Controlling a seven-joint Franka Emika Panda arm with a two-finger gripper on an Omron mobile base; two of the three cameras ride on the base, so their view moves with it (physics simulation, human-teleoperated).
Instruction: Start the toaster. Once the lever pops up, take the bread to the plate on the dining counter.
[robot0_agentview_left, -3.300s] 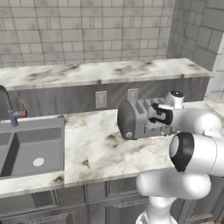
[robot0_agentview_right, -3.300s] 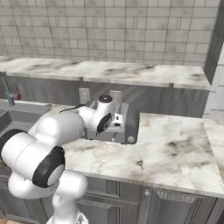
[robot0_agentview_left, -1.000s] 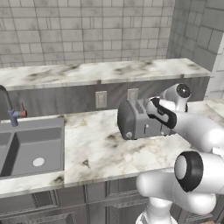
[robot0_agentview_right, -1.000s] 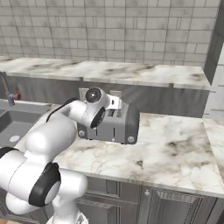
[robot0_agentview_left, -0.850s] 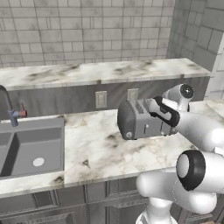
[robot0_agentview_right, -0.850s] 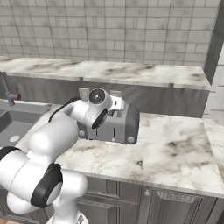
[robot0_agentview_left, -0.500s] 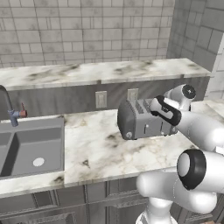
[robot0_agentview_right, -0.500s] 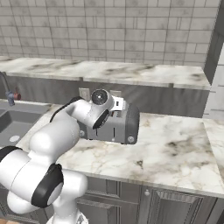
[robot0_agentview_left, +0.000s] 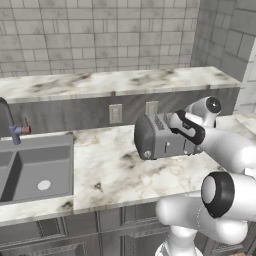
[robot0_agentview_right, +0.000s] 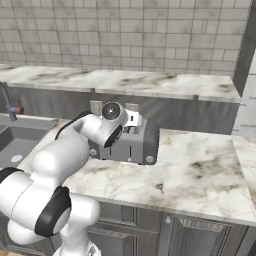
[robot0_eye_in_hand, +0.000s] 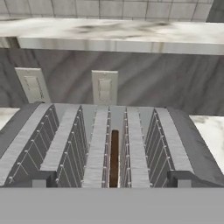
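Hand view: bread (robot0_eye_in_hand: 114, 157) inside toaster (robot0_eye_in_hand: 175, 140) slot

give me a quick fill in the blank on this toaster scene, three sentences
1. The bread stands on edge inside a slot of the ____.
2. The hand hovers over the toaster with its jaws ____.
3. Left of the toaster, the marble worktop holds a grey ____.

Missing words: toaster; open; sink

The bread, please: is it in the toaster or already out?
In. The bread stands on edge, sunk in the middle slot of the toaster, seen from the hand view.
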